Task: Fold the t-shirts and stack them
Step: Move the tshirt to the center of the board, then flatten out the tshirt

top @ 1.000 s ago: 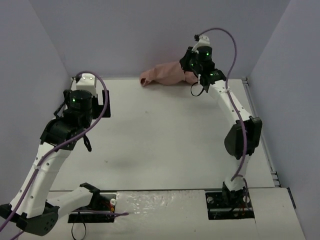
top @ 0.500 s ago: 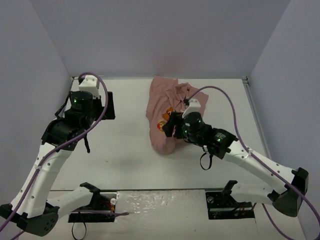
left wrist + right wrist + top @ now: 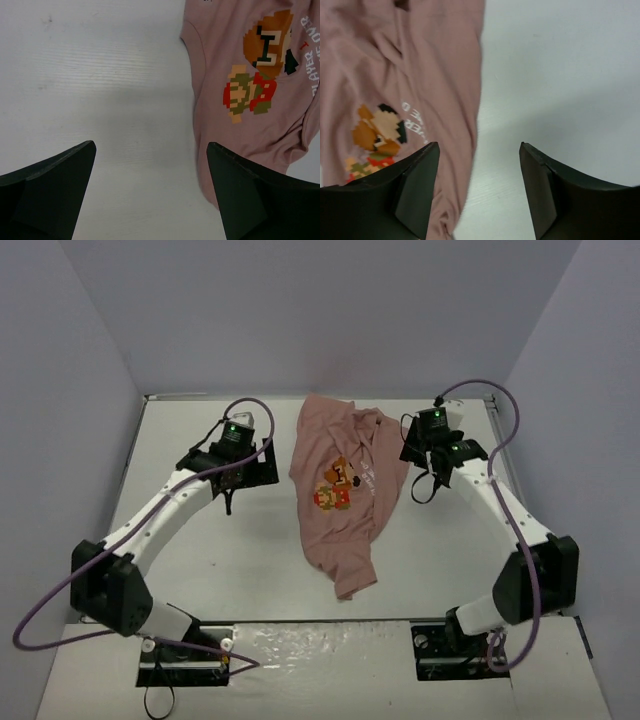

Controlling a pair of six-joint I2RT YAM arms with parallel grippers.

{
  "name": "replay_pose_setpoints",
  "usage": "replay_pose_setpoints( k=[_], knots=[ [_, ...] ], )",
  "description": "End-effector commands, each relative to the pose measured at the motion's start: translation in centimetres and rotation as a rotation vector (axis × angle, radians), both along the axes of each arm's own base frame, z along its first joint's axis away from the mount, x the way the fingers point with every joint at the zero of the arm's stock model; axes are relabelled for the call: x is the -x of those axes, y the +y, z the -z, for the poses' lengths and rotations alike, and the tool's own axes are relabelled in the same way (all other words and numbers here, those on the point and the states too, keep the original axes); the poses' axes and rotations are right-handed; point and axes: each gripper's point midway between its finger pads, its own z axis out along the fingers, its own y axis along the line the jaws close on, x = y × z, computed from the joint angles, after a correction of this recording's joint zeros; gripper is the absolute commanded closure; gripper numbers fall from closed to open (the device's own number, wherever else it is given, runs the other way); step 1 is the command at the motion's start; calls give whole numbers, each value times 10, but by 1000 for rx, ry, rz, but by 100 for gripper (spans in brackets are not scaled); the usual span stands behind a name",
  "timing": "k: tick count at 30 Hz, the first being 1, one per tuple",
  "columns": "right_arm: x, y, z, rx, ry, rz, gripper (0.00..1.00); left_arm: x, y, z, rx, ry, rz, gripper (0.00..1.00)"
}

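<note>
A dusty-pink t-shirt [image 3: 345, 530] lies loosely spread and wrinkled in the middle of the white table, print up, its lower end trailing toward the near edge. My left gripper [image 3: 260, 466] hovers open at its left edge. In the left wrist view the gripper [image 3: 150, 145] shows bare table between its fingers, and the t-shirt [image 3: 240, 60] reaches under the right finger. My right gripper [image 3: 412, 452] is open at the shirt's right edge. In the right wrist view the gripper [image 3: 479, 145] straddles the hem of the t-shirt [image 3: 420, 60] and holds nothing.
The white table [image 3: 200, 570] is closed in by grey walls at the back, left and right. Both arm bases and their mounts [image 3: 460, 645] sit along the near edge. A purple cable [image 3: 480, 390] loops over the right arm.
The right gripper carried the bunched t-shirt from the back wall to the middle, let it go and opened. The shirt now lies spread out. The left arm swung in to its left edge.
</note>
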Motion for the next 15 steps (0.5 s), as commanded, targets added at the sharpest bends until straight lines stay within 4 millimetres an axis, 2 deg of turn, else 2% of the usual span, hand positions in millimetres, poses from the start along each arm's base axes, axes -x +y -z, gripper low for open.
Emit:
replay_pose_setpoints(
  k=[1, 6, 10, 12, 15],
  knots=[
    [-48, 16, 11, 22, 52, -135, 42, -60, -39, -4, 140, -71, -64, 16],
    [-90, 39, 37, -13, 91, -181, 43, -113, -60, 7, 138, -86, -84, 30],
    [-112, 47, 58, -7, 113, -181, 43, -138, -73, 45, 112, -31, -85, 39],
    [-121, 53, 73, -1, 133, -182, 43, -149, -78, 66, 94, 1, -90, 39],
    [-129, 64, 83, 12, 139, -198, 44, -160, -81, 83, 79, 19, -100, 40]
  ],
)
